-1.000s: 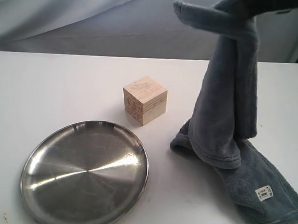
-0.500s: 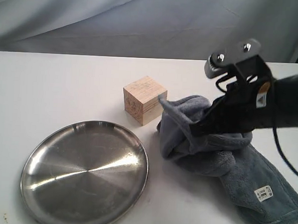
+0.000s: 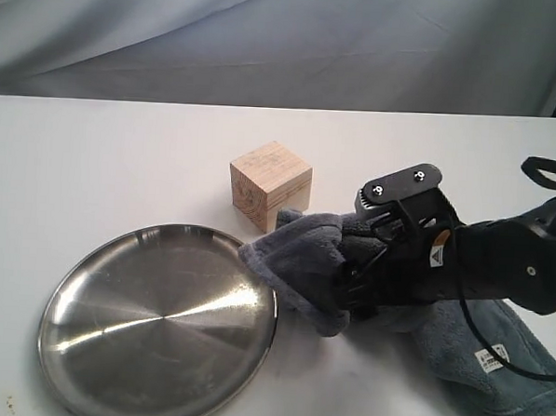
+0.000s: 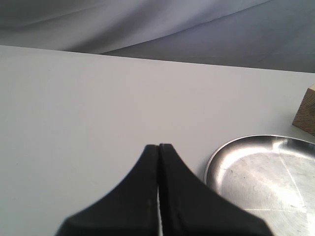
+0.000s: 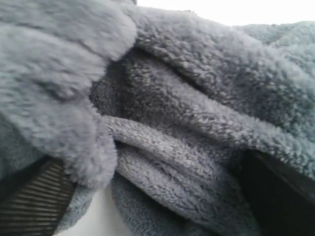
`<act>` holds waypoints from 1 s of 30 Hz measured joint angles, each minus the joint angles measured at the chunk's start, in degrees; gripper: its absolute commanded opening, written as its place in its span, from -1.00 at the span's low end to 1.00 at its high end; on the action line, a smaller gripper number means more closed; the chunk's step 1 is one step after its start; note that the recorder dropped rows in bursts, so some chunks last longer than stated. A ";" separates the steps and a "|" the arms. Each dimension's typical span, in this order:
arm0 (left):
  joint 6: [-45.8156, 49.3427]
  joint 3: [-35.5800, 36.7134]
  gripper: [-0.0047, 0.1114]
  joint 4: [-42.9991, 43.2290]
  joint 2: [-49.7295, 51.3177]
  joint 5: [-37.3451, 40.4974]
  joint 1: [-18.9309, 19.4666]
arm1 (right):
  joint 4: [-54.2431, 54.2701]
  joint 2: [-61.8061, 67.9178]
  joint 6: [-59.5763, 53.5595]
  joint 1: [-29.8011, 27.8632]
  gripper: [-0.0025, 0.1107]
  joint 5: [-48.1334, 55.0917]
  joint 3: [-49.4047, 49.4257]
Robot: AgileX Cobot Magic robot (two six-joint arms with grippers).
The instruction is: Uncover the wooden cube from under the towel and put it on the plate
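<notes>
The wooden cube (image 3: 271,185) stands uncovered near the middle of the white tabletop (image 3: 94,152), a little toward the far edge. The stainless-steel plate (image 3: 115,283) lies toward the near left corner, with nothing on it. The grey-blue towel (image 3: 298,270) is heaped from the near right corner inward. One fold lies up against the cube's base and another laps the plate's rim. The right gripper (image 3: 363,268) sits low in the heap, its ribbed fingers (image 5: 34,201) spread wide with plush between them. The left gripper (image 4: 158,145) has its jaws pressed together on nothing, beside the plate.
</notes>
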 measured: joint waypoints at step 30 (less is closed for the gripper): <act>0.00 0.00 -0.92 0.00 0.00 0.00 0.00 | -0.64 -1.96 -6.51 7.84 -0.96 -14.66 0.04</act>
